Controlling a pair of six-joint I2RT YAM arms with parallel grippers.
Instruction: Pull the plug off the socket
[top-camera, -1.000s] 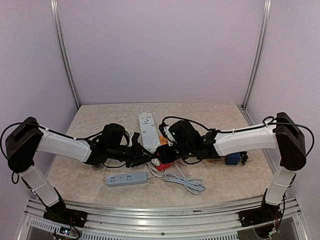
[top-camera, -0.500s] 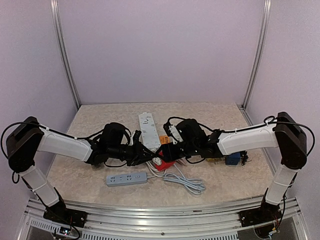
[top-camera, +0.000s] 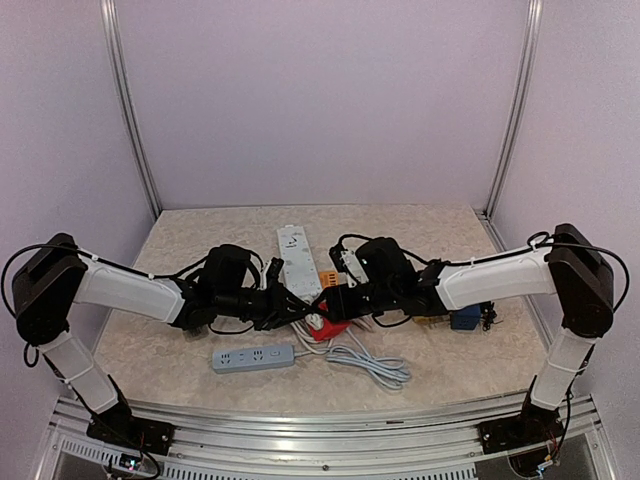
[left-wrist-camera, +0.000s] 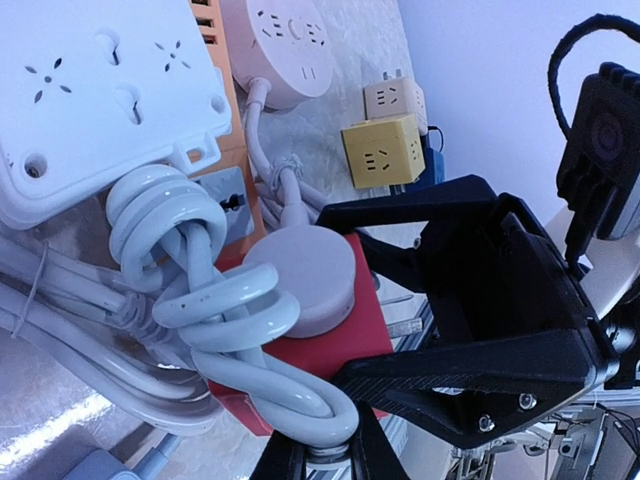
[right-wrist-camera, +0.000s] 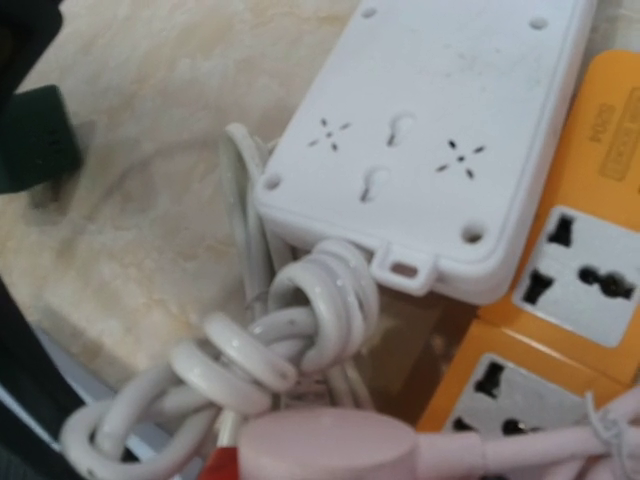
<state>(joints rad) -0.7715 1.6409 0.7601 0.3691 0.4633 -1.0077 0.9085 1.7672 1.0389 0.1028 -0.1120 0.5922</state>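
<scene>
A red socket block lies among tangled cables at mid-table, and also shows in the top view. A round pale plug sits seated on its top face; it also shows at the bottom of the right wrist view. A thick white cable is coiled and knotted beside it. My right gripper has one black finger on each side of the red block, closed against it. My left gripper is shut on a loop of the white cable at the block's near edge. The right gripper's own fingers are out of its wrist view.
A white power strip and an orange strip lie just behind the red block. A round white socket, a yellow cube adapter and a beige adapter sit beyond. A grey-blue strip lies near the front edge.
The right wrist has shifted a little to the right over the last second; the red block stays between the two grippers. The left arm has barely moved.
</scene>
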